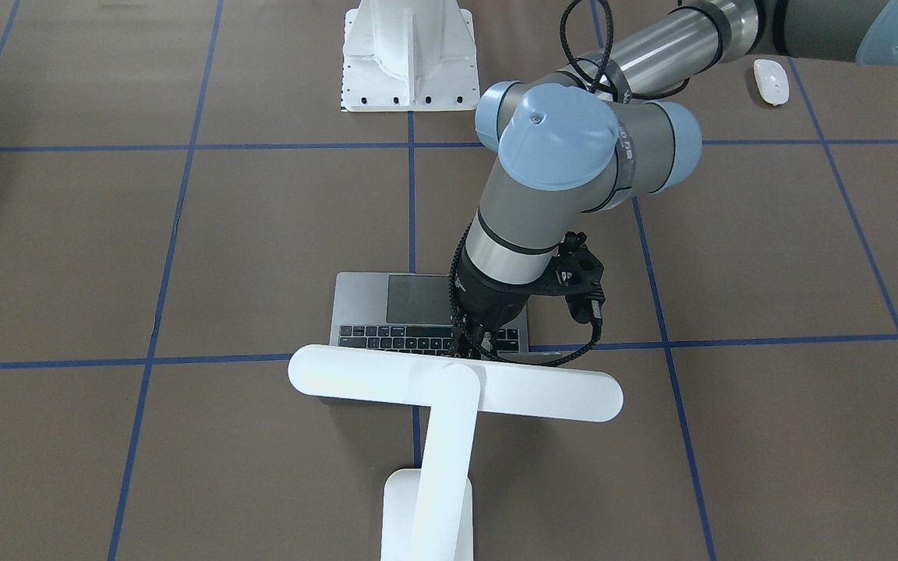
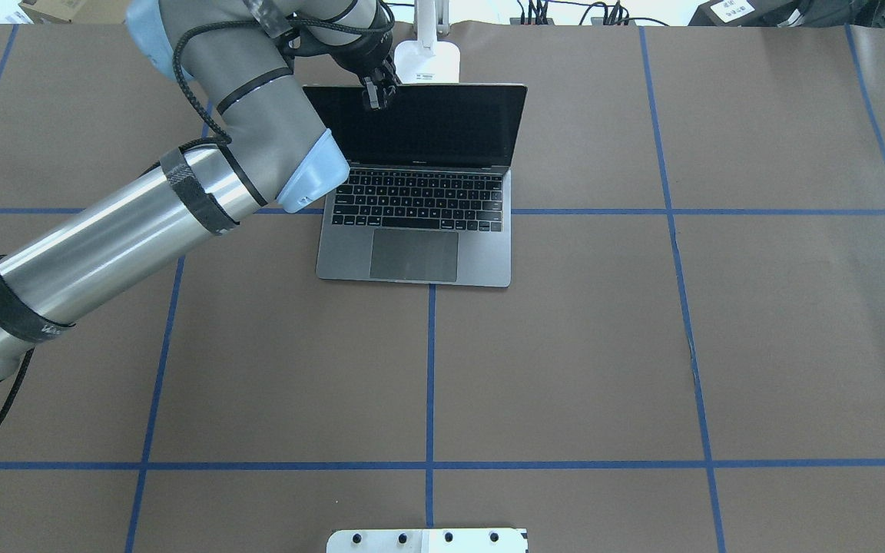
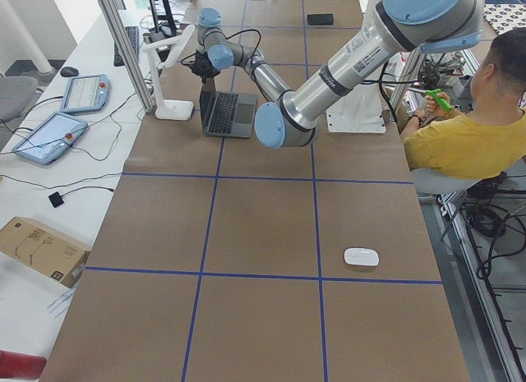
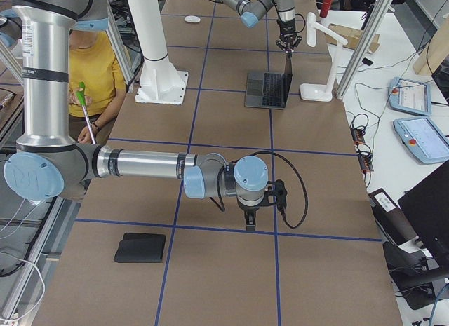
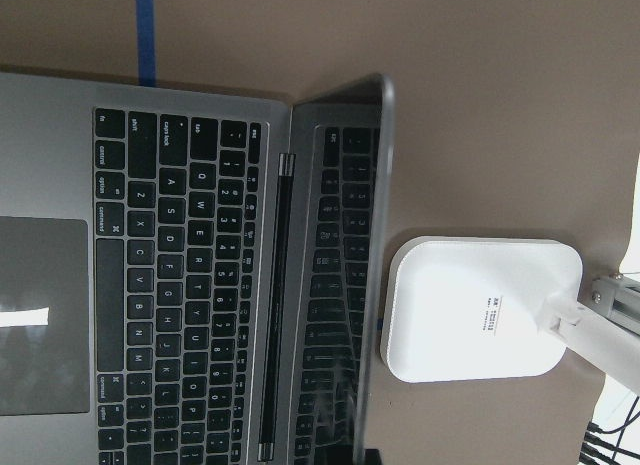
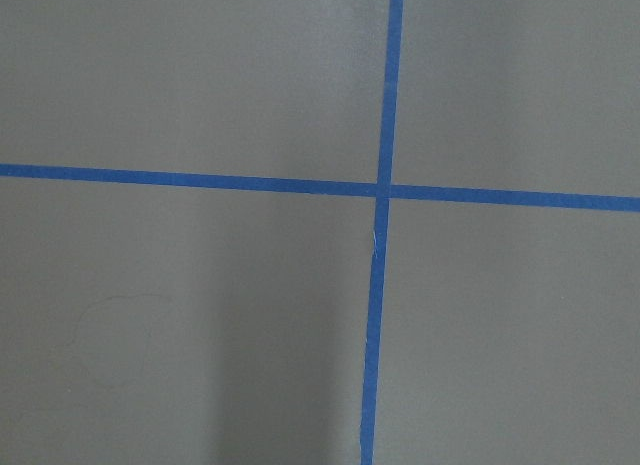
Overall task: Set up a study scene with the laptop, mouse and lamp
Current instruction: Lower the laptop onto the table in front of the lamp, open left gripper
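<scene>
The laptop point(image 2: 419, 246) stands open at the far middle of the table, its dark screen upright and facing the robot. My left gripper point(image 2: 377, 96) is at the screen's top edge near its left corner. In the exterior right view point(image 4: 288, 47) its fingers look closed on the lid. The lamp point(image 1: 457, 382) stands just behind the laptop; its base point(image 5: 480, 310) is close to the lid. The mouse point(image 1: 771, 81) lies far off near the table's left end. My right gripper point(image 4: 247, 226) hangs over bare table; I cannot tell its state.
A white bolted pedestal point(image 1: 408, 54) stands at the robot's side of the table. A black mouse pad point(image 4: 140, 247) lies near the table's right end. A seated person in yellow point(image 3: 460, 135) is beside the table. Blue tape lines cross the brown surface.
</scene>
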`<state>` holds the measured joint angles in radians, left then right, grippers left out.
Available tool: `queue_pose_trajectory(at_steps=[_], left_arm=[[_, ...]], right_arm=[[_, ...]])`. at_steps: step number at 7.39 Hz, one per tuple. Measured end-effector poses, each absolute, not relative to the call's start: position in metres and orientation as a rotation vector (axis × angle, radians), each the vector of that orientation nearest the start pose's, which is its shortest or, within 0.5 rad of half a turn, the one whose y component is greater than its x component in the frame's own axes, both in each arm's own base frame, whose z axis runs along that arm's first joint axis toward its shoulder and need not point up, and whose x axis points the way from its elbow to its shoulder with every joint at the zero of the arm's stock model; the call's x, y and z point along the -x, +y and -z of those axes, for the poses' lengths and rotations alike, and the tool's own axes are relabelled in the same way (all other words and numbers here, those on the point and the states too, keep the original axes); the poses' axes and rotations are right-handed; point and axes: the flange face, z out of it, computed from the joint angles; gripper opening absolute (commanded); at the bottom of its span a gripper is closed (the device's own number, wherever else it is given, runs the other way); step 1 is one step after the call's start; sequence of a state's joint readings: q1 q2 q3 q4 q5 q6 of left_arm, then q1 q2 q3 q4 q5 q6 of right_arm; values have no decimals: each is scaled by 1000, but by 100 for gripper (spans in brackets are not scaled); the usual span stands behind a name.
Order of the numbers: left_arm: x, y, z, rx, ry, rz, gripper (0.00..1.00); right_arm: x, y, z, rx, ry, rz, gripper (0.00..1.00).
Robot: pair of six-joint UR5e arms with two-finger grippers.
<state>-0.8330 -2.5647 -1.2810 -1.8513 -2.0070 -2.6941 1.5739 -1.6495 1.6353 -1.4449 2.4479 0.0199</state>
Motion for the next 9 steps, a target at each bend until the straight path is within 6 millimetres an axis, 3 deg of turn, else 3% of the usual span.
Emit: queue_pose_trajectory(at_steps=[2, 4, 5, 6, 9], left_arm=[[-461, -643, -108, 609, 1007, 1557, 3], [-461, -643, -110, 607, 1012, 1555, 31], [-461, -642, -112, 603, 1018, 1550, 78], [-461, -642, -113, 601, 1020, 1547, 100], [-461, -641, -111, 592, 1030, 1529, 100]], right_arm=[[-58, -465, -644, -97, -880, 28, 100], [-58, -465, -643, -97, -881, 28, 100], [-58, -465, -643, -98, -881, 28, 100], [-58, -465, -643, -98, -882, 29, 100], [-58, -465, -643, -97, -882, 28, 100]])
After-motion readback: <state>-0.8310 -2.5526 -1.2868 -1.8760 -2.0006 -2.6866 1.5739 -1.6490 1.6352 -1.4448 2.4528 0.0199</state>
